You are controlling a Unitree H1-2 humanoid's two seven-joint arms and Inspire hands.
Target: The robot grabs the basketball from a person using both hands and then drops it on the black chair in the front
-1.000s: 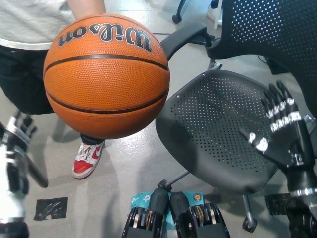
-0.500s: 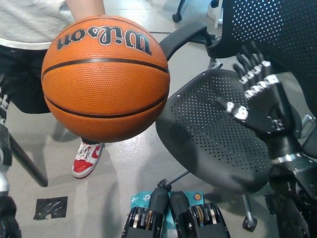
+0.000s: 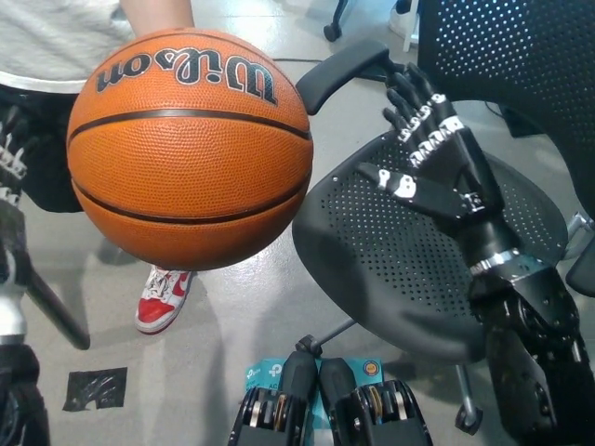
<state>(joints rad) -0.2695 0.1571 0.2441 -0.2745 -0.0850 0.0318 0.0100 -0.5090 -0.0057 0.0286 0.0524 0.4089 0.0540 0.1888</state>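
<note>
The robot's black right hand (image 3: 435, 160) rises palm-inward over a black chair (image 3: 409, 269), its fingers spread and straight, holding nothing; pale metallic bands mark the fingers and a silver cuff rings the wrist. The hand stands apart from the basketball (image 3: 190, 149), with a gap of grey floor and chair rim between them. At the left edge, the white left hand (image 3: 11, 181) shows only as a sliver of pale and dark segments beside the ball, and whether it is open or closed cannot be told. The basketball, a round orange sphere of pebbled leather with black seams and black Wilson lettering seen upside down, hangs in the air at upper left, held up from behind by a person (image 3: 56, 42) in a light shirt and dark trousers. The chair's seat is a curved hard shell pierced with rows of small holes, its backrest a dark perforated mesh, its armrest a smooth black pad near the ball. A red and white sneaker (image 3: 165, 297) rests on the smooth grey floor (image 3: 232, 316) below the ball.
</note>
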